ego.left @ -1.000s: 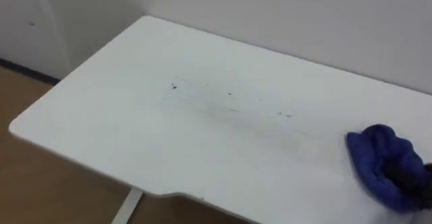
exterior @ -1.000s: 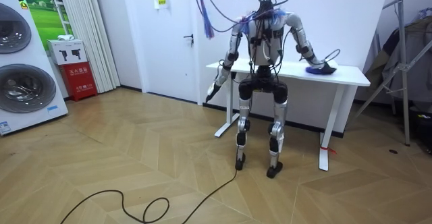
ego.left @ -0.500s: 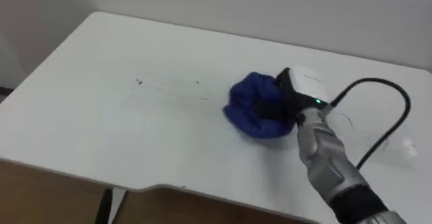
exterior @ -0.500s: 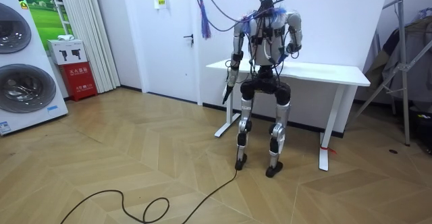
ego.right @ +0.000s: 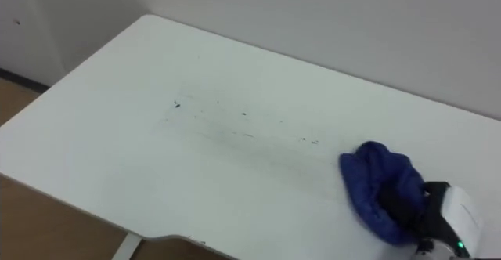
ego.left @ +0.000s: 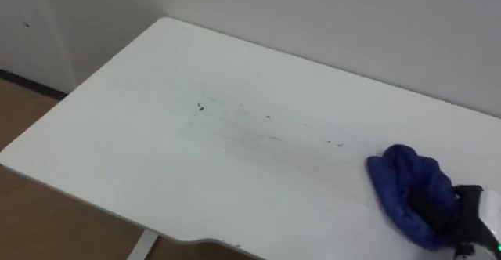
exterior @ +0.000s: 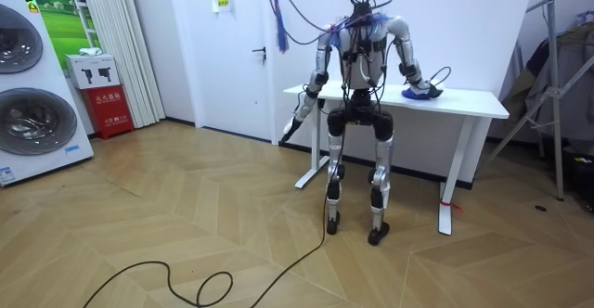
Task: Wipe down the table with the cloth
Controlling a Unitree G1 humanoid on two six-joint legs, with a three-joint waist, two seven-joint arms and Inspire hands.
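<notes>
I see the robot standing at the table's [ego.left: 133, 158] front edge, facing it. The cloth [ego.left: 401, 183], blue and bunched, lies on the table's right part, about midway between the front and back edges. My right hand [ego.left: 472, 207] is on the cloth's right side, dark fingers [ego.right: 403, 204] dug into the folds and clamped on it. Dark specks [ego.left: 201, 106] run in a thin line across the table's middle, left of the cloth and apart from it. Left hand [exterior: 290, 130] hangs below the table's left end; it's open.
</notes>
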